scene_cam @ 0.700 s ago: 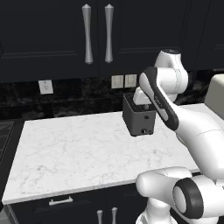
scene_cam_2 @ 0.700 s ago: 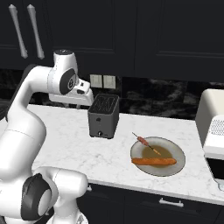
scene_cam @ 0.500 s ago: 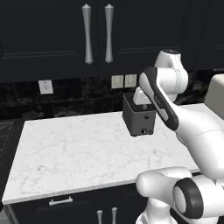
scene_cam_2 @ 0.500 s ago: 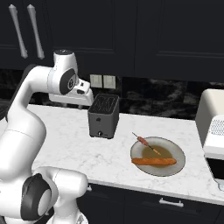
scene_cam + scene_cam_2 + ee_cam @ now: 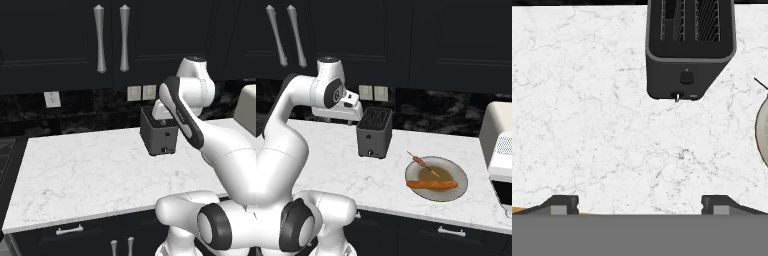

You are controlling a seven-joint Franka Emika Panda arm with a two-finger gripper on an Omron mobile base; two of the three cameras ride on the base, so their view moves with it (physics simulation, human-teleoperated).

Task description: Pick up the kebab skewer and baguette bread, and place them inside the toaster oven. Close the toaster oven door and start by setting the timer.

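Worktop point(image 5: 331, 160): white marble, faint grey veining. Slot toaster point(image 5: 374, 133): dark grey, near-black slots, small silver lever at front. Plate point(image 5: 456, 192): grey-olive, darker brownish centre. Baguette bread point(image 5: 432, 184): smooth orange-brown. Kebab skewer point(image 5: 422, 163): dark thin stick, reddish-brown chunks. Toaster oven point(image 5: 500, 145): cream-white body, dark glass below. Cabinets point(image 5: 60, 40): black, silver bar handles point(image 5: 111, 38). Backsplash point(image 5: 85, 107): black stone, grey mottling; wall plates point(image 5: 140, 93) cream. Pincer point(image 5: 641, 204) tips: dark grey, lighter grey pads.
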